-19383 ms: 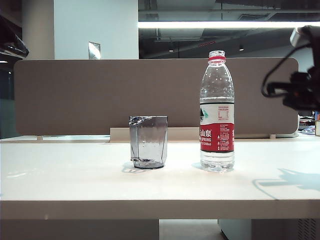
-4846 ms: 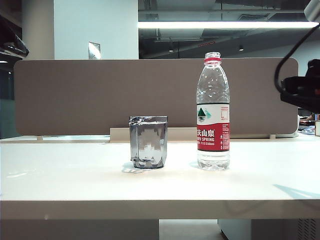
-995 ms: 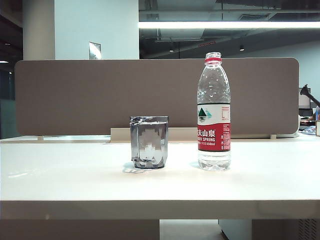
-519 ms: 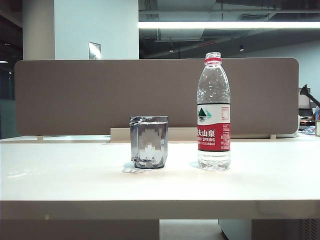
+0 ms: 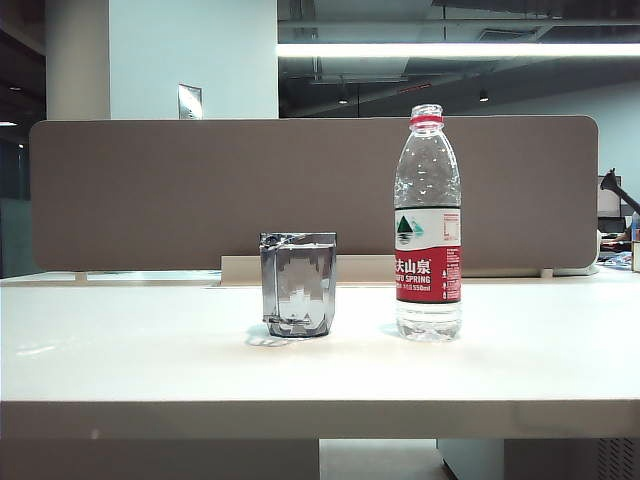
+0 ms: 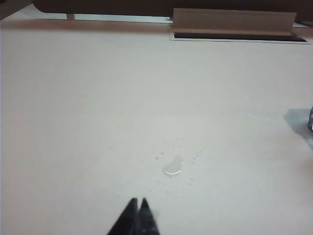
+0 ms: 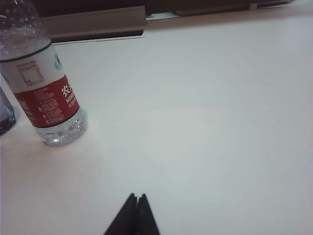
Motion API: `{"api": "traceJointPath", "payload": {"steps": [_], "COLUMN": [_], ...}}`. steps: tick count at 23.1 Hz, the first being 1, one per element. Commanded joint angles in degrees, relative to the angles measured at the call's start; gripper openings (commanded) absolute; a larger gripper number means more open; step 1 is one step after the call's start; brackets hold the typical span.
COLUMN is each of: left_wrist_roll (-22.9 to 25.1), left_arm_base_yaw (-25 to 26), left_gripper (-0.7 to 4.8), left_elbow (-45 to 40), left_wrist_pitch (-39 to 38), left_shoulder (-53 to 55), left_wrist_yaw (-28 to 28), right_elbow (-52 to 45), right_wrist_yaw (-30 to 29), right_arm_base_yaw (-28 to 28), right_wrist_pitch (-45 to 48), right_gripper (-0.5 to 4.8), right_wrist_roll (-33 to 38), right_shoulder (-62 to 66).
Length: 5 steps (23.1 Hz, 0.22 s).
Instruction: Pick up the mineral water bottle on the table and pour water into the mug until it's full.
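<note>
The mineral water bottle point(image 5: 428, 225) stands upright and uncapped on the white table point(image 5: 320, 375), right of the smoky-grey mug point(image 5: 298, 284), which holds water nearly to its rim. Neither arm shows in the exterior view. In the right wrist view the bottle point(image 7: 41, 93) stands well away from my right gripper point(image 7: 136, 197), whose black tips are pressed together with nothing between them; the mug's edge point(image 7: 6, 113) shows beside the bottle. My left gripper point(image 6: 138, 200) is shut and empty above bare tabletop, with the mug's edge point(image 6: 310, 120) at the frame border.
A small puddle with scattered droplets point(image 6: 173, 166) lies on the table ahead of the left gripper. A brown partition panel point(image 5: 310, 190) runs along the table's far edge, with a pale cable tray point(image 6: 234, 22) at its foot.
Over the longer span the right arm has withdrawn out of the exterior view and the mug has filled. In the last second nothing visibly changed.
</note>
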Motion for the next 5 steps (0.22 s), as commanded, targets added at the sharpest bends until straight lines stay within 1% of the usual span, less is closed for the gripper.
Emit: {"api": "traceJointPath", "payload": {"steps": [1,5], "left_wrist_roll": [0.2,0.2], "left_arm_base_yaw": [0.3,1.6], "left_gripper": [-0.05,-0.05], "left_elbow": [0.1,0.1], "left_wrist_pitch": [-0.6,-0.5], "left_shoulder": [0.1,0.1], "left_wrist_yaw": [-0.3,-0.4], "right_elbow": [-0.4,-0.4], "right_wrist_yaw": [0.1,0.1], "right_arm_base_yaw": [0.0,0.0], "right_wrist_pitch": [0.8,0.8], "right_gripper": [-0.05,-0.05], "right_wrist_roll": [0.1,0.1], "right_shoulder": [-0.1,-0.1]}}
